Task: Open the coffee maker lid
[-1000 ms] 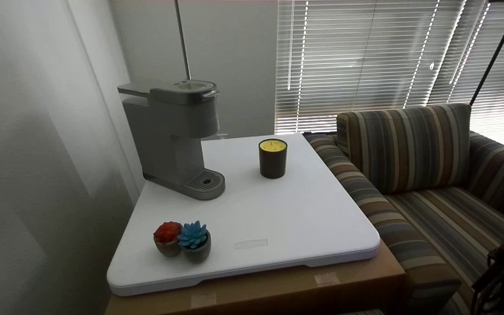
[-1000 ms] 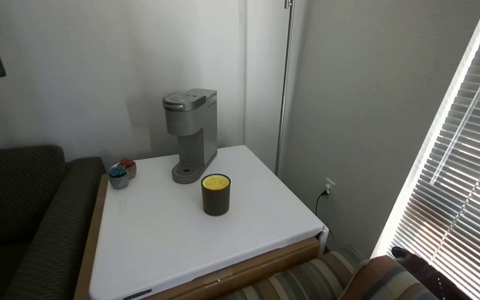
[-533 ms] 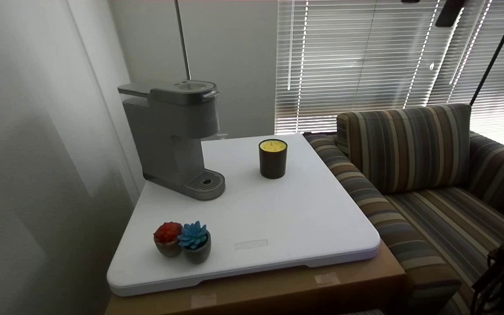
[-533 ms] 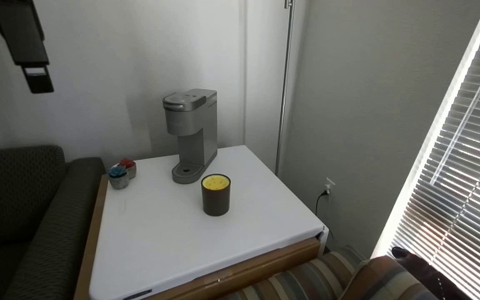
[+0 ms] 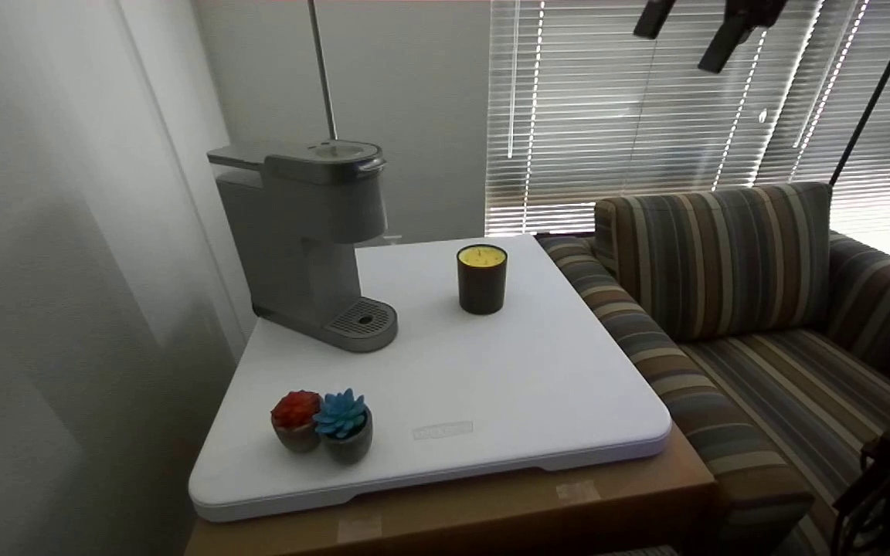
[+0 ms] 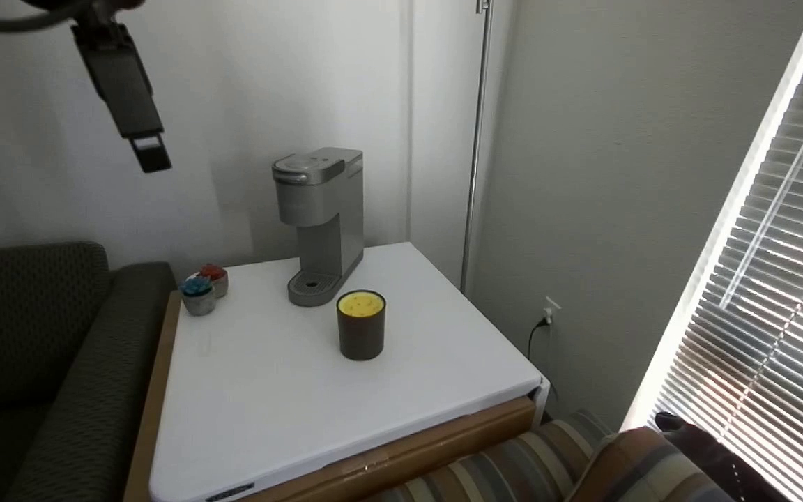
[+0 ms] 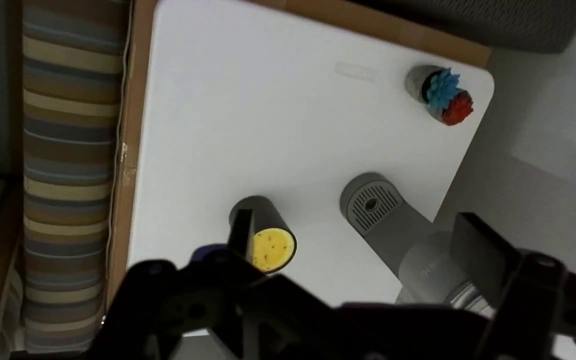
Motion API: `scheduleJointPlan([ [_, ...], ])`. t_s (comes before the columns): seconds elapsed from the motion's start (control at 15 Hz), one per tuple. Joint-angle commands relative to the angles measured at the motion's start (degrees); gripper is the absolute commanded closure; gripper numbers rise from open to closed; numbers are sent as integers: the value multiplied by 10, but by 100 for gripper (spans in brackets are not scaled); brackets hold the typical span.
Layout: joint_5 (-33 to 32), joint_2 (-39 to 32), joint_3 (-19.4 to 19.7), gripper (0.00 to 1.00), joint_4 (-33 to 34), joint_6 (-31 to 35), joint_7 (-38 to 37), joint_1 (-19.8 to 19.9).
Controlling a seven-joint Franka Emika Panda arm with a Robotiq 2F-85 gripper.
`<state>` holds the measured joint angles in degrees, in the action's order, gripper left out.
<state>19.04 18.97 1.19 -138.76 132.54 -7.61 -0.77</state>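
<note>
As the claw (image 7: 358, 242) hangs empty, fingers spread wide, the coffee maker (image 6: 323, 235) stands w/ its lid (image 5: 337, 152) down.

Nearest in wrist view: the fingers, low in frame; past them, yellow-topped cup (image 7: 271, 241), lower ctr, & coffee maker, lower R, each partly hidden by a finger. In an ext. view cup is nr ctr w/ coffee maker beyond, wall (image 6: 339, 70) at back. Claw's up top in both ext. views, well apart from lid. Poss. trouble: too low an approach may knock the cup, nr machine's base; shoving the head's front, rather than lifting under its front lip (image 5: 372, 166), could slide or tip the machine.
</note>
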Motion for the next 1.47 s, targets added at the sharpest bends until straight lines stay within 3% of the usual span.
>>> scheduleJointPlan([
  [0.0,39,-132,-18,0,35,102,14,-29],
  [0.27,97,-249,-39,0,104,187,36,-51],
  [0.33,66,-195,-40,0,54,170,10,-44],
  [0.53,77,-248,-49,0,97,184,13,-45],
  [0.8,77,-250,-49,0,104,184,13,-44],
  [1.0,89,-302,-55,0,131,266,10,-47],
  [1.27,38,-398,-56,0,214,384,-35,-57],
  [1.4,21,-437,-53,0,257,411,-65,-61],
])
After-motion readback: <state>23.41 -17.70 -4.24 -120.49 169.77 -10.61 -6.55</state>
